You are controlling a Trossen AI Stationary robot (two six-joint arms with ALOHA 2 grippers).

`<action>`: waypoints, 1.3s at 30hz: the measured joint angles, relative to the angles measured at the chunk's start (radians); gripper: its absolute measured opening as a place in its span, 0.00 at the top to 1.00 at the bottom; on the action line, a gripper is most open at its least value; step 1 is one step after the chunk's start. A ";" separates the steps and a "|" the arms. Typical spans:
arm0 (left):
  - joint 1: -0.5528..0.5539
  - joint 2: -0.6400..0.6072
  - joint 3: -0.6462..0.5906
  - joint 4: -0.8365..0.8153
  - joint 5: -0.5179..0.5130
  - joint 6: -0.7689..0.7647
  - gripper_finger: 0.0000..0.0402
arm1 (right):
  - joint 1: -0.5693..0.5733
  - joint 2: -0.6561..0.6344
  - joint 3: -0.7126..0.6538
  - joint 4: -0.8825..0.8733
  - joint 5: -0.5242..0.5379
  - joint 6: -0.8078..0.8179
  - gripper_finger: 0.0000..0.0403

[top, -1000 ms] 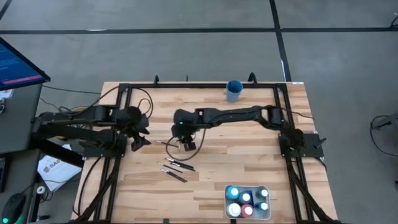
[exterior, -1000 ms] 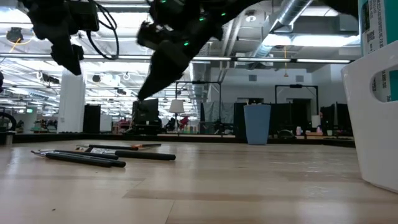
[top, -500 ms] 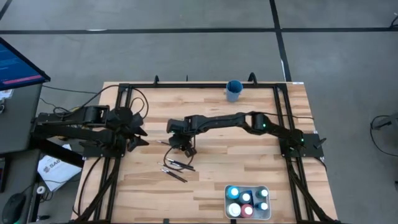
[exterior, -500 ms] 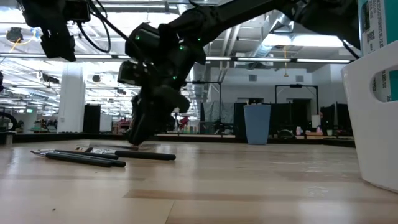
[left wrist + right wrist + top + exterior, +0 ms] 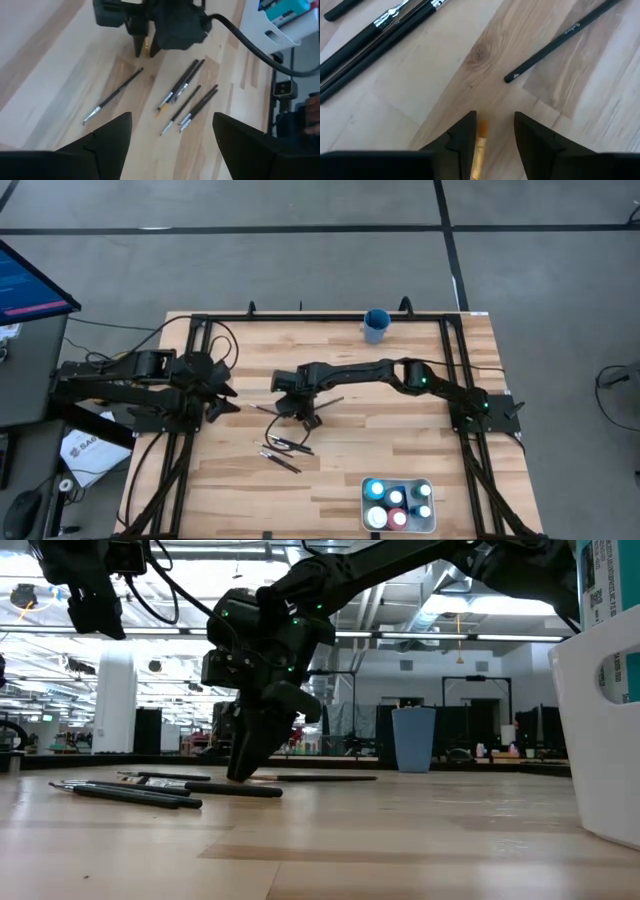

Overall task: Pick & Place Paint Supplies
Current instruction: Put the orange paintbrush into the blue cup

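The right gripper points down at the table's middle, fingers narrowly spread around a paintbrush tip; other paintbrushes lie just nearer; the left gripper waits spread at left

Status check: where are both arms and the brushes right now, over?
Right gripper down at table centre, jaws straddling a paintbrush tip. Left gripper waiting at table's left, jaws open. Other paintbrushes loose nearby. Nothing blocking.
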 joint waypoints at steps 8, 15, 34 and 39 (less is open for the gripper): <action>0.000 0.000 0.000 0.006 -0.022 -0.001 0.33 | 0.001 0.000 -0.001 -0.037 0.045 0.119 0.82; 0.000 0.000 0.000 0.012 -0.059 0.000 0.33 | -0.006 0.000 -0.002 -0.077 0.052 0.185 0.79; 0.000 0.000 0.000 0.030 -0.067 0.002 0.33 | 0.014 0.005 -0.011 -0.129 0.184 0.239 0.75; 0.000 0.000 0.000 0.034 -0.072 0.002 0.33 | 0.023 0.005 -0.011 -0.136 0.217 0.247 0.90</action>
